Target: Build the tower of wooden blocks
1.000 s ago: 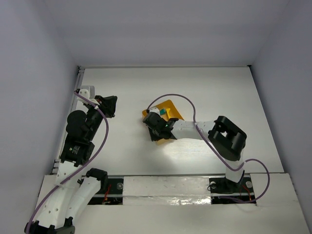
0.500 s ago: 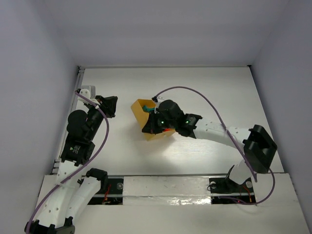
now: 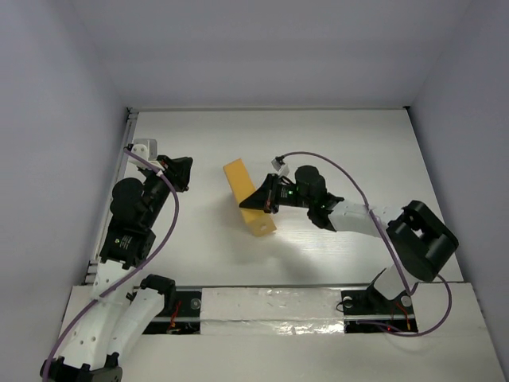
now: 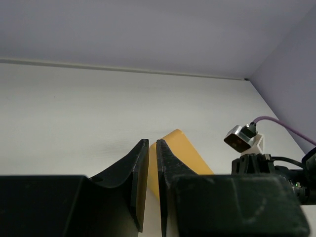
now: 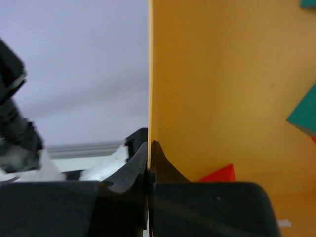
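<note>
My right gripper [image 3: 260, 204] is shut on the rim of the yellow-orange tray [image 3: 248, 207], which stands tipped up on its edge near the table's middle. In the right wrist view the gripper [image 5: 149, 144] pinches the thin tray wall [image 5: 222, 89]. Inside the tray a red wedge [image 5: 219, 174] and a teal block [image 5: 303, 116] lie against the tilted floor; bits of teal and red show at the view's right edge. My left gripper [image 3: 176, 171] hovers at the left, apart from the tray. In its own view the gripper [image 4: 152, 143] is all but shut, a thin slit between the fingers with nothing in it, and the tray [image 4: 183, 154] lies beyond.
The white table [image 3: 358, 143] is walled at the back and both sides. A purple cable [image 3: 350, 179] loops over the right arm. The right wrist's camera [image 4: 242, 138] shows beside the tray in the left wrist view.
The right gripper has tipped the tray from lying flat up onto its edge, lifting it by the rim as the hand rose and turned level. The left arm has not moved.
</note>
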Controlling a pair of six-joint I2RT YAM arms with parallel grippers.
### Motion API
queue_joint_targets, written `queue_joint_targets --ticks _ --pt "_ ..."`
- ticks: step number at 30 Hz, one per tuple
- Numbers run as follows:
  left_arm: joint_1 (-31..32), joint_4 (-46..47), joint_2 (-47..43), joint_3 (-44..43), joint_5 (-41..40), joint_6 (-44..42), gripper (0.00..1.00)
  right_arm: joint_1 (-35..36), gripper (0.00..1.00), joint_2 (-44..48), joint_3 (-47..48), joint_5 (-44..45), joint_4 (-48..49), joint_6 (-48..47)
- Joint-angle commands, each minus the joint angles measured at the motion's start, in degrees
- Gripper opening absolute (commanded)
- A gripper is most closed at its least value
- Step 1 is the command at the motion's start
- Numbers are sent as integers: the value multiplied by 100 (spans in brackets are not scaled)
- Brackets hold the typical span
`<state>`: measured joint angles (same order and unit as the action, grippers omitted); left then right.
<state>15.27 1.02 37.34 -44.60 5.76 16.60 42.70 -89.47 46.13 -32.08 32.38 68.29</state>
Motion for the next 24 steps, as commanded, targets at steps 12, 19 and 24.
queue_joint_targets --ticks 12,19,24 --pt "-33 250 -16 13 22 -8 9 -279 0 -1678 -552 -809 6322 3899" --pt "-33 250 19 21 4 -8 9 -341 0 -2048 -456 -669 7124 4351" --pt "-33 250 62 30 4 10 9 -464 0 -2022 -298 -660 7142 4788"
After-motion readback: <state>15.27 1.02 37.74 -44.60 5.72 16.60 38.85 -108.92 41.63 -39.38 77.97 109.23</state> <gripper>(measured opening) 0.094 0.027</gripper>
